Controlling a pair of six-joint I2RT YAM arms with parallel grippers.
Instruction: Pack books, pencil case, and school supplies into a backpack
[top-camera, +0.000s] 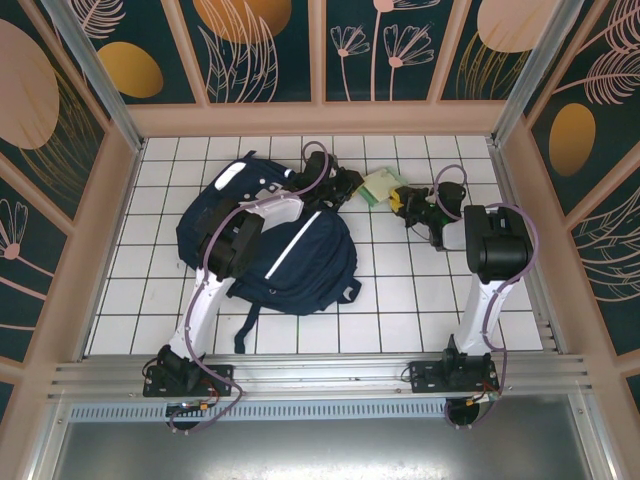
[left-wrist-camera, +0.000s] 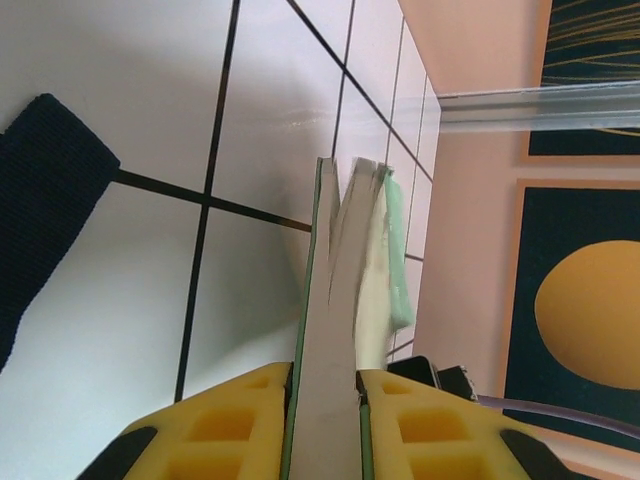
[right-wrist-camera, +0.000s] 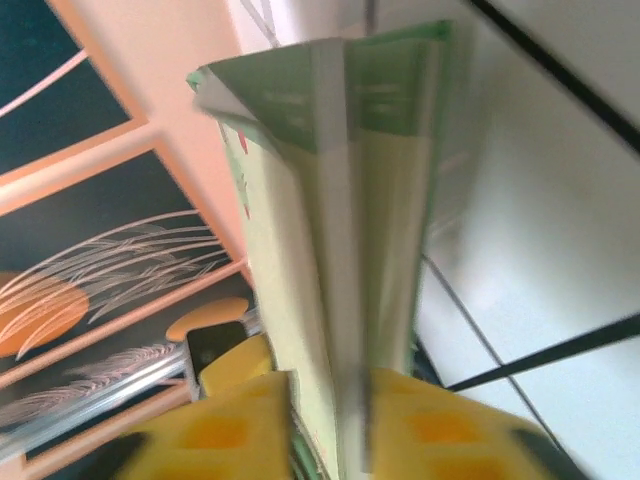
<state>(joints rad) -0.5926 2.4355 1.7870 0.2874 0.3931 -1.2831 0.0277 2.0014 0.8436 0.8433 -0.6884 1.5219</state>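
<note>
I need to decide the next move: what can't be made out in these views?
- Inside of the backpack: top view, its own fabric and the left arm cover it.
- Hold of the right hand on the green pack: right wrist view, blurred, contact unclear.
- Near end of the green pack: left wrist view, cut off at the bottom edge, inside the left hand.
- Print on the green pack: edge-on in both wrist views.

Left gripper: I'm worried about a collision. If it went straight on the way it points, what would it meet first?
The left gripper is clamped on the green pack. Straight on, just past the pack's far end, sits the right gripper, probably the first obstacle; depth is unclear.
</note>
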